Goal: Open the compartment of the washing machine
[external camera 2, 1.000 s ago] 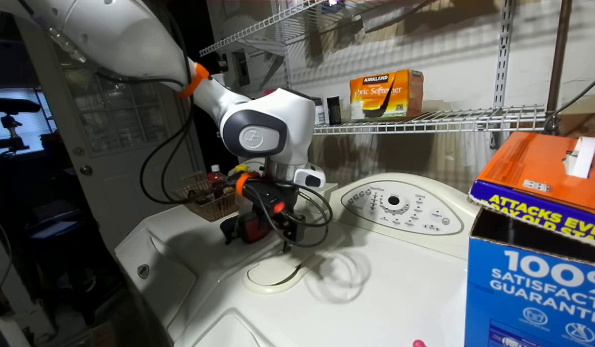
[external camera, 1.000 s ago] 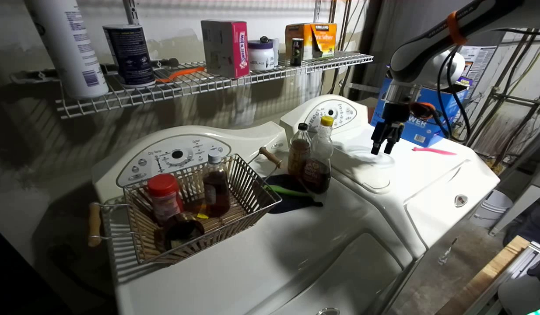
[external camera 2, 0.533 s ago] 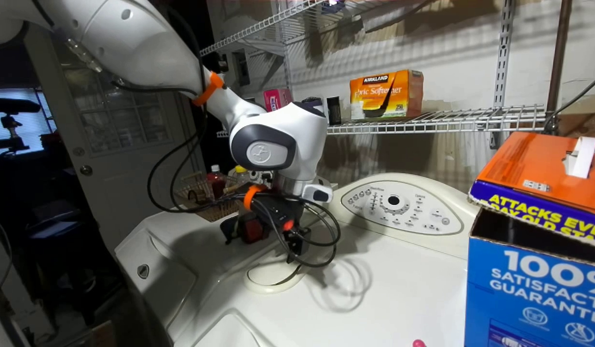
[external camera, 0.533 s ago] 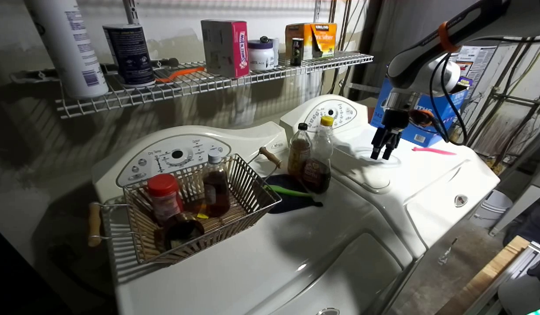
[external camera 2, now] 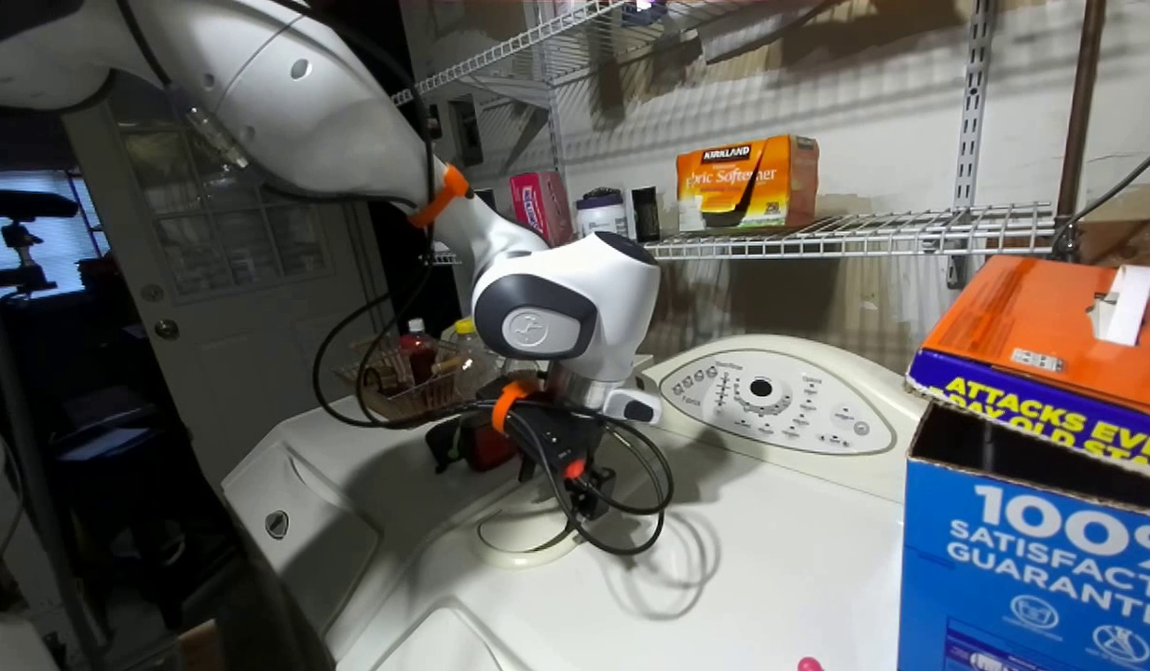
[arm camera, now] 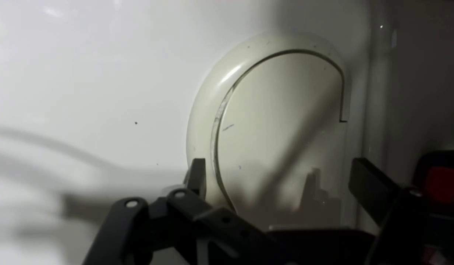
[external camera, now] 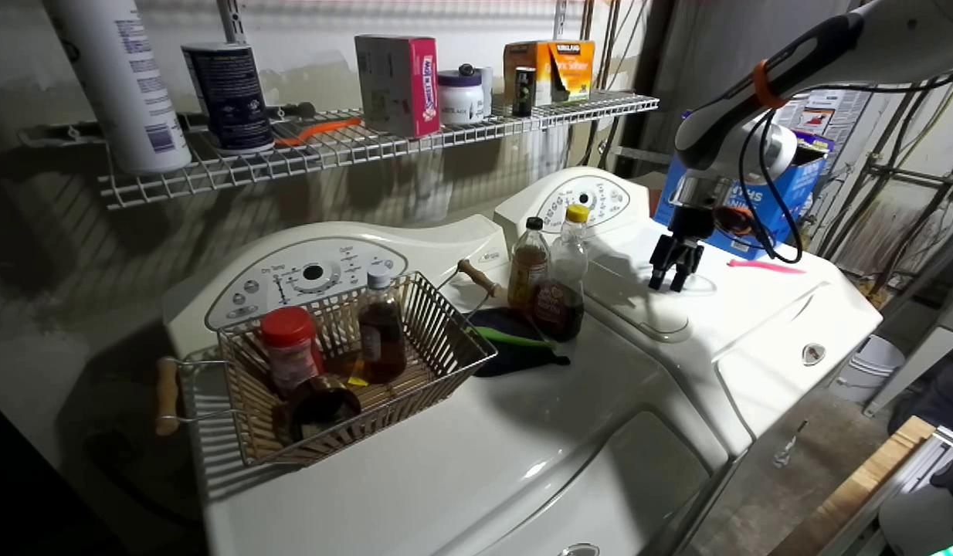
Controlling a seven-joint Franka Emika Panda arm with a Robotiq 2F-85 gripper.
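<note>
Cream rounded plastic compartment lid (arm camera: 278, 110), closed, centre-right of wrist view.
Black two-fingered gripper (arm camera: 276, 163) over it, fingers (arm camera: 372, 187) spread. Glossy white washing machine top (arm camera: 102, 92), upper left. In an exterior view, blue cardboard box (external camera 2: 1022, 550) lower right.

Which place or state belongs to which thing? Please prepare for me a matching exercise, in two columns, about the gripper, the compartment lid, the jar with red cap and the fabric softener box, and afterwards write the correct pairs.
Things
A. gripper
B. compartment lid
C. red-capped jar
D. fabric softener box

Places and states
1. inside the wire basket
2. on the wire shelf
3. open, holding nothing
4. lying down within a curved rim

Right pairs: A-3; B-4; C-1; D-2.
</note>
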